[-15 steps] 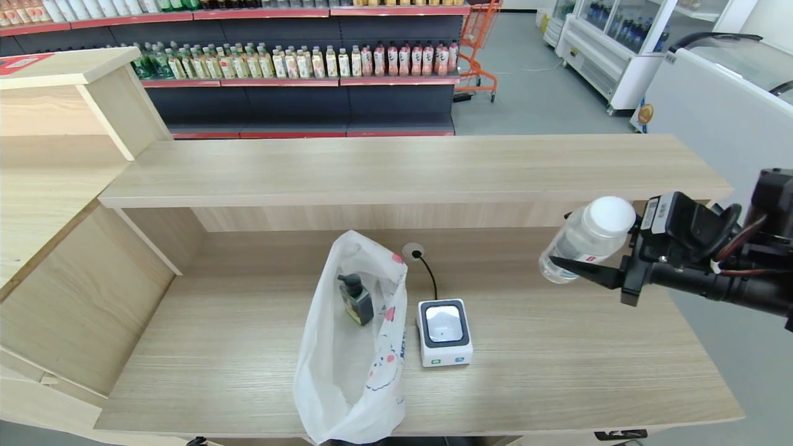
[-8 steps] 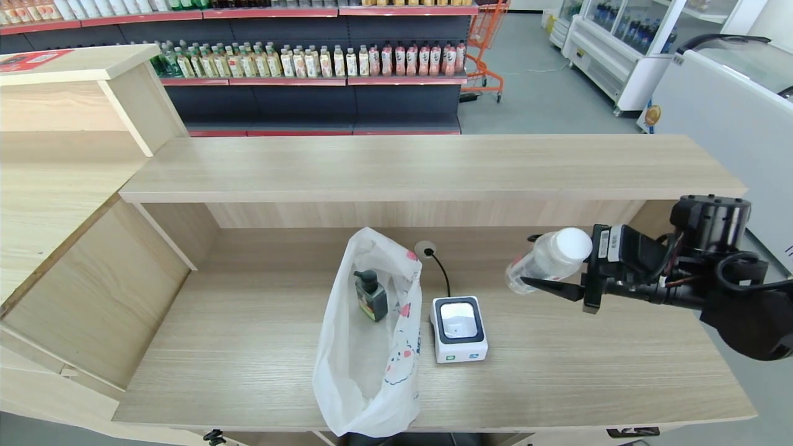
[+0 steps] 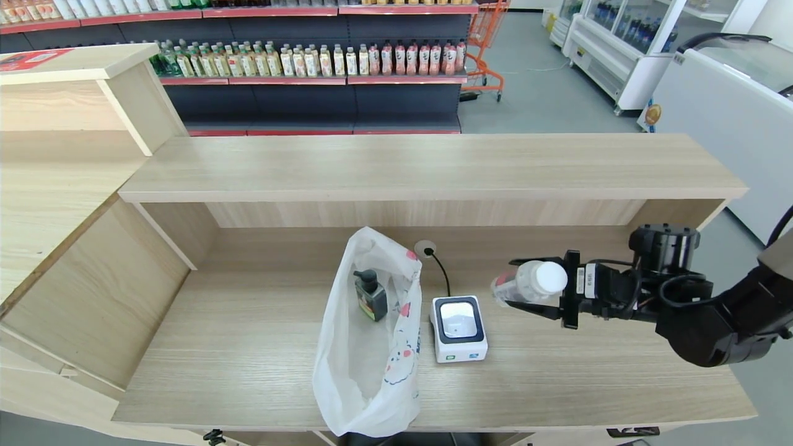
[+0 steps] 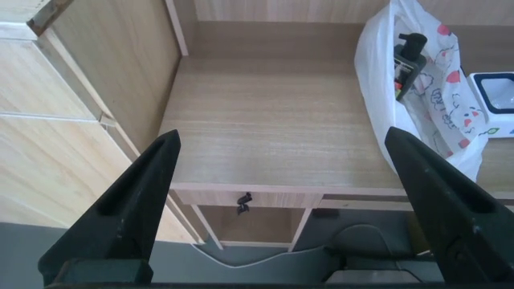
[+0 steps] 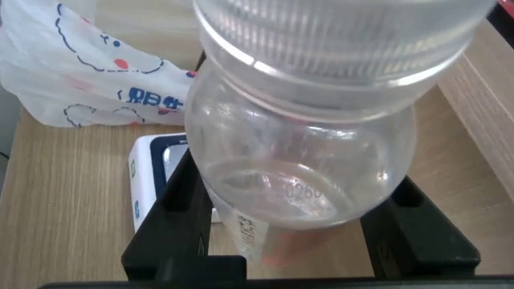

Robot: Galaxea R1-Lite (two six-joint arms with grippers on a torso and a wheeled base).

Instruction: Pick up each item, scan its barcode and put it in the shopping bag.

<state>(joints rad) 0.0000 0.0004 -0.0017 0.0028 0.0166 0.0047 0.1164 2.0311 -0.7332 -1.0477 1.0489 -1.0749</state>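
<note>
Jaws of the right claw [image 3: 509, 283] clamp a clear bottle [image 3: 525, 286], the arm stretched level over the counter [image 3: 588, 378]. Bottle lies nearly horizontal, white cap back at the wrist, base pointing ahead, the scanner [image 3: 459, 327] just beyond and below. It's dropped and edged nearer since a moment ago.

The head camera looks forward and down on the scanner [image 3: 459, 328] from high up. The left wrist camera sits well away from the scanner, off the counter's [image 3: 588, 384] near edge, facing over it. The right wrist camera views the scanner from near, past a bottle [image 5: 305, 160]. All share scanner and shopping bag [image 3: 372, 371].
</note>
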